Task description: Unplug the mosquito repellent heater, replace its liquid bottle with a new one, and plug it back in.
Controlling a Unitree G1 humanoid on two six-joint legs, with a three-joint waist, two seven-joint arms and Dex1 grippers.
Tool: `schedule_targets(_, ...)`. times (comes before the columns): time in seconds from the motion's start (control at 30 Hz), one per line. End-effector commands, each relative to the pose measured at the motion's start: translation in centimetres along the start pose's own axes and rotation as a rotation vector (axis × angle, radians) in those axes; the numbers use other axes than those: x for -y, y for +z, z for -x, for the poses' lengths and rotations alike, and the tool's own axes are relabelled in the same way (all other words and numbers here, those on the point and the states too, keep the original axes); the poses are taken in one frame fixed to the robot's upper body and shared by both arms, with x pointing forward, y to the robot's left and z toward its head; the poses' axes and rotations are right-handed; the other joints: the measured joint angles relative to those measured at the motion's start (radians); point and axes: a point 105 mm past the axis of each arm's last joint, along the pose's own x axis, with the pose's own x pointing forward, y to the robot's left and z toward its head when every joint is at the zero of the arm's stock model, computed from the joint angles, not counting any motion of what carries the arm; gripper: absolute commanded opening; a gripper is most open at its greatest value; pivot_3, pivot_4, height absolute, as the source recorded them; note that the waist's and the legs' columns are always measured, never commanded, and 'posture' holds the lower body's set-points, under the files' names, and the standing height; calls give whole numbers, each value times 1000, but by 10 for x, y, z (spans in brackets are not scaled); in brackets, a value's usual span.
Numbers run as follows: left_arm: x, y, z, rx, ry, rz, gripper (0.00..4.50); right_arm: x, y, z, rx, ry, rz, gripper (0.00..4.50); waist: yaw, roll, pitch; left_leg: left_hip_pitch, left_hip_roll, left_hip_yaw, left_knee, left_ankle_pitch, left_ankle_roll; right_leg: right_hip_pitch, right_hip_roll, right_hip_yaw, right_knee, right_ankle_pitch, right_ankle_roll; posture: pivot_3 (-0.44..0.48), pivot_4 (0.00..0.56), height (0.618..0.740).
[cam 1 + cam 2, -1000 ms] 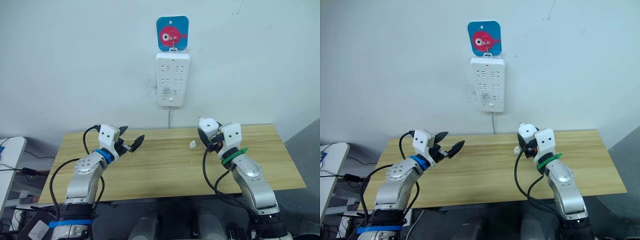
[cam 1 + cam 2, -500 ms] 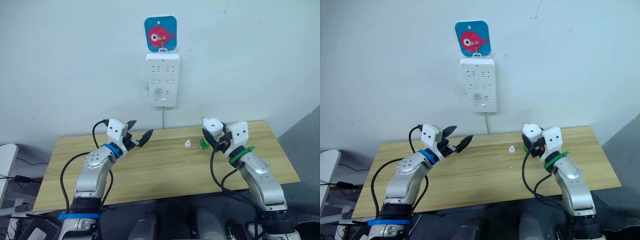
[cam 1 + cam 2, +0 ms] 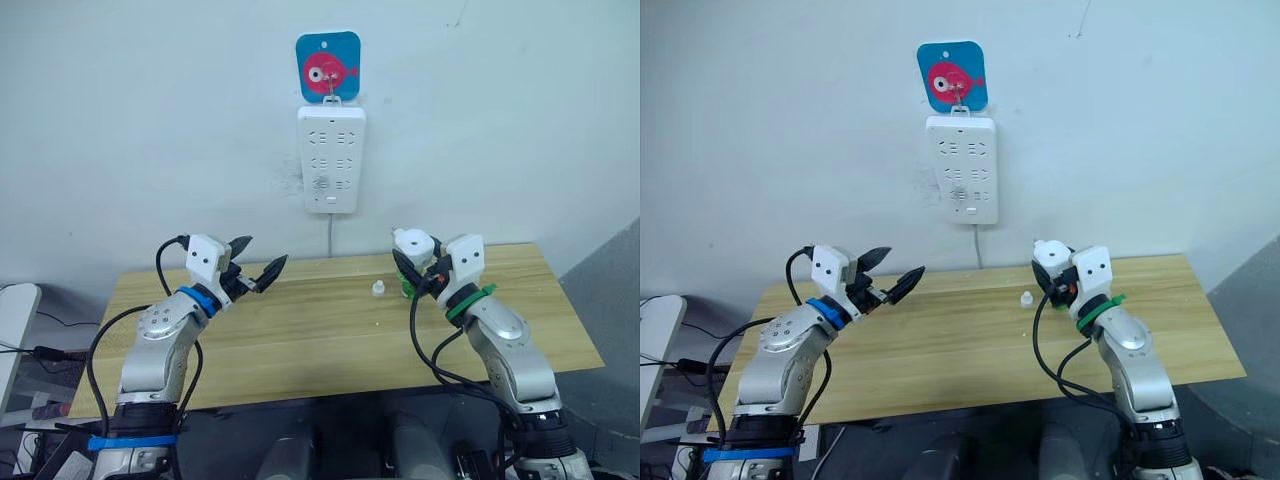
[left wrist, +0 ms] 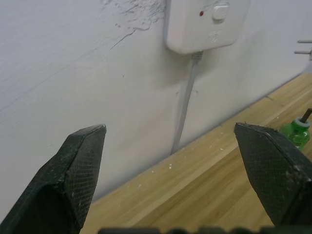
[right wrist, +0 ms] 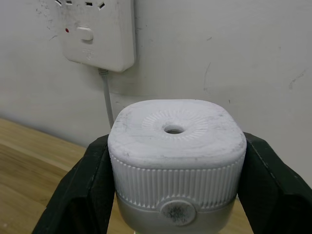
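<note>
A white power strip (image 3: 332, 159) hangs on the wall under a blue fish hook plate (image 3: 327, 66), its cord dropping behind a wooden table (image 3: 300, 330). Below the strip and to its right, the right gripper (image 3: 412, 268) is raised above the table's back edge, its two black fingers (image 5: 78, 190) clamped on either side of the mosquito repellent heater (image 5: 176, 153); the right wrist view shows the heater's ribbed band and the round vent hole facing up on its top. Below the strip and to its left, the left gripper (image 3: 256, 266) points toward the wall with its jaws wide apart and empty. The left wrist view catches a green bottle with a dark wick (image 4: 296, 130) standing on the table beyond one fingertip (image 4: 267, 161). A small white cap (image 3: 378, 289) sits on the table beneath the strip.
</note>
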Motion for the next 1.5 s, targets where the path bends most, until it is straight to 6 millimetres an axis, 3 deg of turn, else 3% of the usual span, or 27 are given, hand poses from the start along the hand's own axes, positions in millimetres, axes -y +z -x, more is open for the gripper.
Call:
schedule_targets(0.03, 2, 20, -2, 58, -15, -23, 4500, -1, 23, 1, 80, -3, 21, 2970, 0, 0, 0, 0, 0, 0, 0, 0, 0, 0, 0, 0, 0, 0, 0, -82, 183, 740)
schedule_targets(0.17, 5, 36, -14, 95, -52, -28, 4500, -5, 30, 2, 106, -2, -4, 2970, 0, 0, 0, 0, 0, 0, 0, 0, 0, 0, 0, 0, 0, 0, 0, -90, 186, 740)
schedule_targets(0.4, 15, 70, -56, 171, -189, -58, 4500, -10, 41, 1, 130, 6, -8, 2970, 0, 0, 0, 0, -1, 0, 1, 0, 0, 0, 0, 0, 0, 0, 0, -113, 193, 740)
schedule_targets(0.73, 27, 85, -106, 207, -309, -85, 4500, -3, 44, 10, 130, -39, -11, 2970, -13, -1, 1, -1, -1, 0, 1, 0, 0, 0, 0, -1, 0, 0, 0, -170, 210, 740)
schedule_targets(0.93, 30, 97, -117, 236, -376, -90, 4500, -4, 44, 15, 122, -59, -15, 2970, -6, -2, 4, -1, -2, -2, 2, 0, 0, 2, 0, -4, 1, 0, 0, -197, 223, 740)
schedule_targets(1.1, 37, 106, -114, 249, -503, -68, 4500, -6, 45, 18, 119, -49, -17, 2970, -7, -4, 14, -2, -4, -2, 3, 0, 1, 2, 1, -4, 1, 0, 1, -211, 230, 740)
schedule_targets(1.2, 35, 108, -111, 245, -527, -60, 3931, -7, 46, 19, 117, -36, -17, 2970, -26, -4, 16, -3, -3, -2, 3, 0, 1, 1, 1, -3, 0, 0, 1, -211, 230, 740)
schedule_targets(1.47, 43, 106, -107, 199, -632, 23, 1356, -18, 60, 6, 132, 48, -10, 2970, -55, -3, 20, -3, -2, -1, 2, -1, 2, -1, 0, -2, 1, 0, 2, -214, 233, 740)
schedule_targets(1.5, 43, 105, -105, 191, -638, 41, 1337, -21, 64, 3, 137, 62, -8, 2970, -56, -3, 20, -3, -2, -1, 2, -1, 2, -1, 0, -2, 1, 0, 2, -214, 236, 740)
